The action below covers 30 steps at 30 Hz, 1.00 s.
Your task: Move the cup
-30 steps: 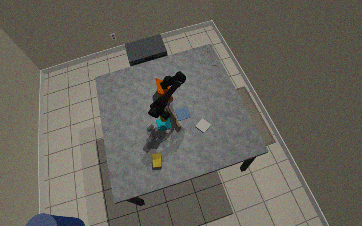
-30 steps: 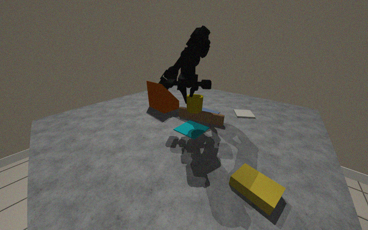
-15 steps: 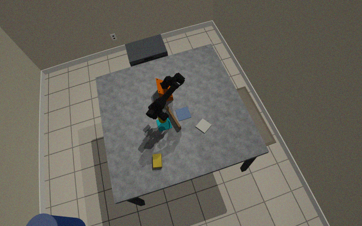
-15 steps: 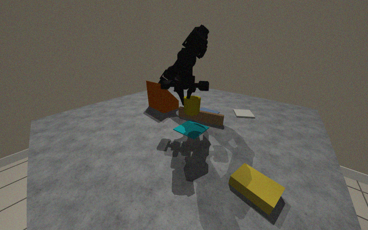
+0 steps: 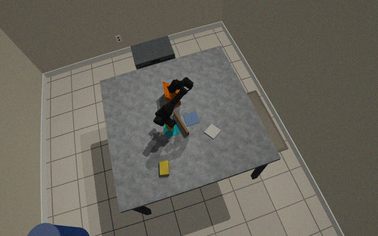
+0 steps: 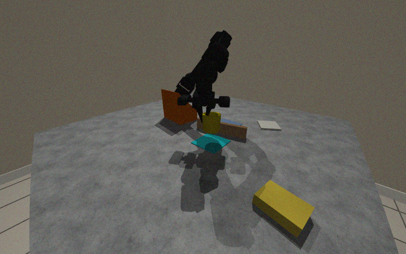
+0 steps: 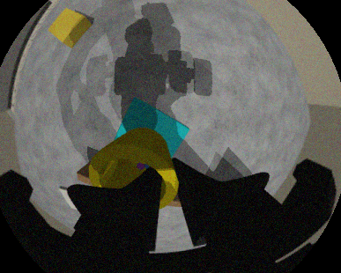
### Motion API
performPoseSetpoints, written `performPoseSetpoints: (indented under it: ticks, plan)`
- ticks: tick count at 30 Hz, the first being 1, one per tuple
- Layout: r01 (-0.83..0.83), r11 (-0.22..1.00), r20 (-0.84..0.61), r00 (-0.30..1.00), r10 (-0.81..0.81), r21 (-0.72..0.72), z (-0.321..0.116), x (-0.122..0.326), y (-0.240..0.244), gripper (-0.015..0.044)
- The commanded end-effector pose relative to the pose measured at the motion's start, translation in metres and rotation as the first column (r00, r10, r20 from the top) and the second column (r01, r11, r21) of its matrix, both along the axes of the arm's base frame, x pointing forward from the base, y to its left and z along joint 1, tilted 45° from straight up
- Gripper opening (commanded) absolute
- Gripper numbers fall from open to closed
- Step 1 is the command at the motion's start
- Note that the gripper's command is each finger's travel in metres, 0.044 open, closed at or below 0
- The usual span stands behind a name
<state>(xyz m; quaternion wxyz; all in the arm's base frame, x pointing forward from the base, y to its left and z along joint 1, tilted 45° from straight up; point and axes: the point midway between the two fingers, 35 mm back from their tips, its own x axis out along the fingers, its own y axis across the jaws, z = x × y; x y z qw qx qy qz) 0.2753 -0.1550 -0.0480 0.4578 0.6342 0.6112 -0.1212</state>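
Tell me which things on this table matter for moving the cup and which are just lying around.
Part of the job:
- cup, gripped at the rim by the pincer
- teal pad
- blue pad
- a purple bit inside the cup, probably a marble

Just lying about:
- wood bar between the pads
- orange wedge
- yellow block
- white tile

The black arm [image 6: 212, 64] rises from its base to a high elbow, then slopes down and forward to the wrist. The gripper [image 6: 205, 116] hangs below it, pointing nearly straight down, its fingers drawn close together and clamped on the rim of the yellow cup [image 6: 211, 123], which it holds upright in the air, clear of the table.
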Motion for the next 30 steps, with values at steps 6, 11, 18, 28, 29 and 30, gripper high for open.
performPoseSetpoints:
  ticks: [6, 11, 18, 28, 29, 30]
  plan:
    - [0.002, 1.000, -0.004, 1.000, -0.002, 0.007, -0.013, 0.004, 0.013, 0.0000]
    - [0.002, 1.000, -0.004, 1.000, -0.002, 0.007, -0.019, 0.006, 0.019, 0.0000]
    - [0.002, 1.000, -0.004, 1.000, -0.002, 0.008, -0.028, 0.008, 0.027, 0.0000]
    - [-0.002, 1.000, 0.000, 1.000, 0.002, 0.003, -0.031, 0.009, 0.030, 0.0000]
    - [-0.002, 1.000, 0.000, 1.000, 0.002, 0.003, -0.031, 0.009, 0.030, 0.0000]
    - [-0.002, 1.000, 0.000, 1.000, 0.002, 0.003, -0.031, 0.009, 0.030, 0.0000]
